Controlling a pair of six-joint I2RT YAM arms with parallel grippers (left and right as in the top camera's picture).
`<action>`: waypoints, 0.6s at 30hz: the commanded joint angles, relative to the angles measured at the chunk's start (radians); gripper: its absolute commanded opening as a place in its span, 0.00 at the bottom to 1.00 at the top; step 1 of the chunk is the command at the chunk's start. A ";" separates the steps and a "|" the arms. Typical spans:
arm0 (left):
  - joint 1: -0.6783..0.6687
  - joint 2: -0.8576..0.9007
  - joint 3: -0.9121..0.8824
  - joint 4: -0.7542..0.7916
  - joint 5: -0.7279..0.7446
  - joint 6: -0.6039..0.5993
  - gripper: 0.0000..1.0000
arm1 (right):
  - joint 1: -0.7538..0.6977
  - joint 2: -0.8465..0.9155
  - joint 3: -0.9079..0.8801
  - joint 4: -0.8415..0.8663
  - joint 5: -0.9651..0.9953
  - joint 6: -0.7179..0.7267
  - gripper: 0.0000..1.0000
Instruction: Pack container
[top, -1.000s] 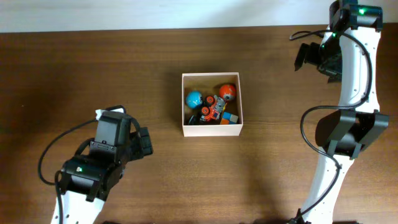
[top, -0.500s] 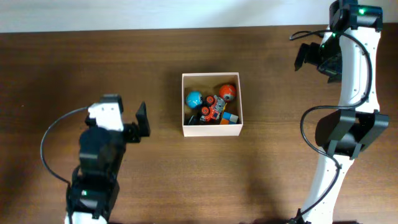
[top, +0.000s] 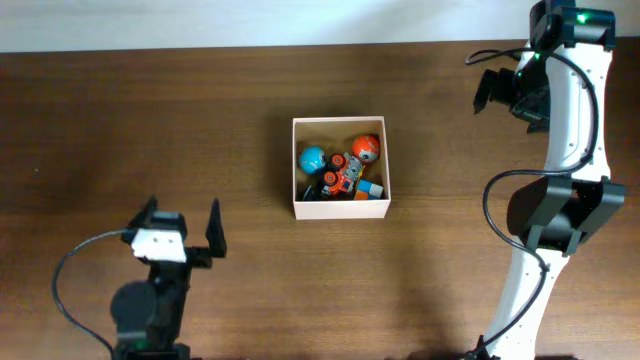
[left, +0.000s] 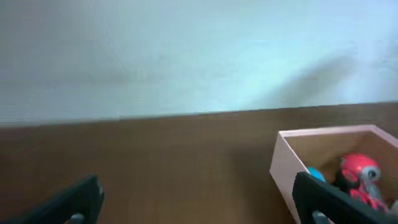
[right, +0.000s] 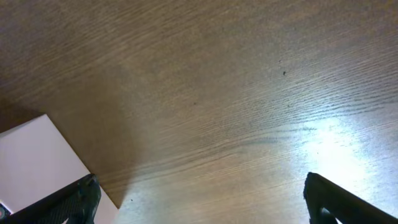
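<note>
From overhead, a dark brown wood-grain table (top: 150, 120) is filling nearly the whole frame, and a pale strip (top: 250, 20) is running along its far edge. The container (top: 338, 209) is sitting near the middle of the table, its white walls standing upright around a tan inside. 4 small toys are lying in it: a blue ball (top: 312, 158), an orange ball (top: 365, 149), an orange toy vehicle (top: 345, 176) and a blue block (top: 373, 188). The left gripper (top: 182, 206) is hovering over bare wood, well to the left of the container and nearer the robot. Its 2 fingers are spreading wide with nothing between them. The right gripper (top: 497, 88) is hanging near the table's far right, well apart from the container.

In the left wrist view, a plain pale wall (left: 186, 56) is rising behind the table's far edge, with a soft shadow lying across its right side. The container is showing at the lower right. The 2 dark fingers (left: 68, 202) are poking in at the bottom corners, far apart.

In the right wrist view, the camera is looking down on wood grain, with a bright glare (right: 336, 149) shining at the right. A white corner of the container is showing at the lower left. The right gripper's fingers (right: 342, 199) are standing wide apart at the bottom corners, gripping nothing.
</note>
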 joint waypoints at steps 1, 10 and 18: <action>0.006 -0.080 -0.049 0.002 0.085 0.159 0.99 | -0.001 -0.008 -0.003 -0.002 -0.005 0.009 0.99; 0.006 -0.235 -0.162 0.000 0.085 0.158 0.99 | -0.001 -0.008 -0.003 -0.002 -0.005 0.009 0.99; 0.006 -0.295 -0.207 -0.045 0.085 0.158 0.99 | -0.001 -0.008 -0.003 -0.002 -0.005 0.009 0.99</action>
